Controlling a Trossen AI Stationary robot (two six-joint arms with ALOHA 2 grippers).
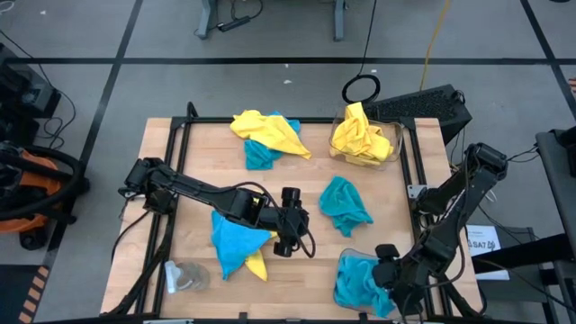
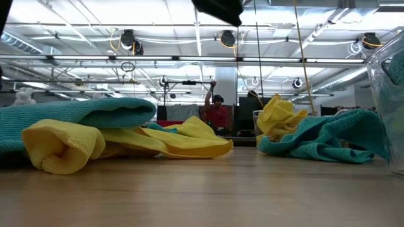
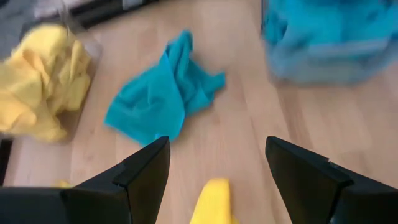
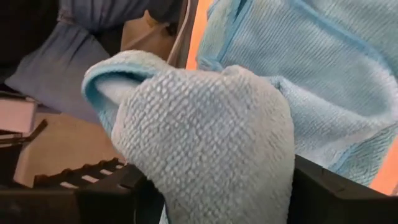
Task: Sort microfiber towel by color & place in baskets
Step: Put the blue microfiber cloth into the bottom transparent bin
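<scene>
My left gripper (image 1: pixel 292 238) (image 3: pixel 214 168) hovers open over the table's middle, beside a turquoise towel (image 1: pixel 232 241) that lies on a yellow one (image 3: pixel 211 199). Another turquoise towel (image 1: pixel 345 205) (image 3: pixel 161 99) lies loose on the table. My right gripper (image 1: pixel 384 273) stands above the near-right basket (image 1: pixel 346 297), which holds turquoise towels. Its fingers are wide apart with a humped fold of turquoise towel (image 4: pixel 205 143) between them. The far-right basket (image 1: pixel 392 155) holds yellow towels (image 1: pixel 360 137). My right gripper has the humped fold of a turquoise towel (image 4: pixel 249 186) filling the gap between its two wide-set fingers (image 4: pixel 99 186). The fold hides the fingers' inner faces, so I cannot tell whether they touch it. The fingers slant down over the basket.
A yellow towel lies over a turquoise one (image 1: pixel 265 135) at the far middle of the table. A small clear round object (image 1: pixel 184 277) sits at the near left corner. A black frame (image 1: pixel 409 162) runs along the table's sides. Bare wood shows between the piles.
</scene>
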